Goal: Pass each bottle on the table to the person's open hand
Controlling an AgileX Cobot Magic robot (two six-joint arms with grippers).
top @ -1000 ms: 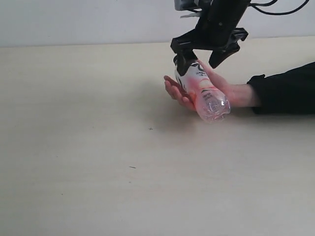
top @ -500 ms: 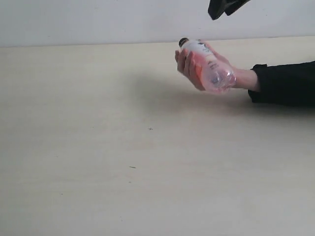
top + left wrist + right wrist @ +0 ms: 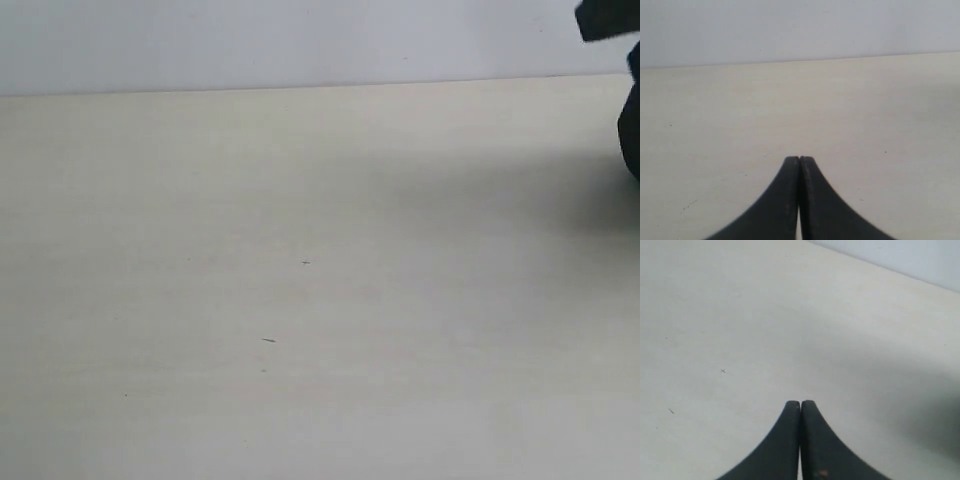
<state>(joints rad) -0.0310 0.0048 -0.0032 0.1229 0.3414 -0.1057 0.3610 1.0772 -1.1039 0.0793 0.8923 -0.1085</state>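
table [image 3: 300, 300]: far edge crosses upper frame
left claw [image 3: 799, 160]: tips pressed together, holds nothing
right claw [image 3: 800, 403]: tips together, holds nothing

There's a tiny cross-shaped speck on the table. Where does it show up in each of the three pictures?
Exterior view: cross-shaped speck on the table, near the picture's middle.
Left wrist view: faint specks show; I cannot tell whether any is it.
Right wrist view: the speck lies on the table ahead of the right gripper, off to one side.
Shared landmark: the table's far edge against the pale wall, in all three.
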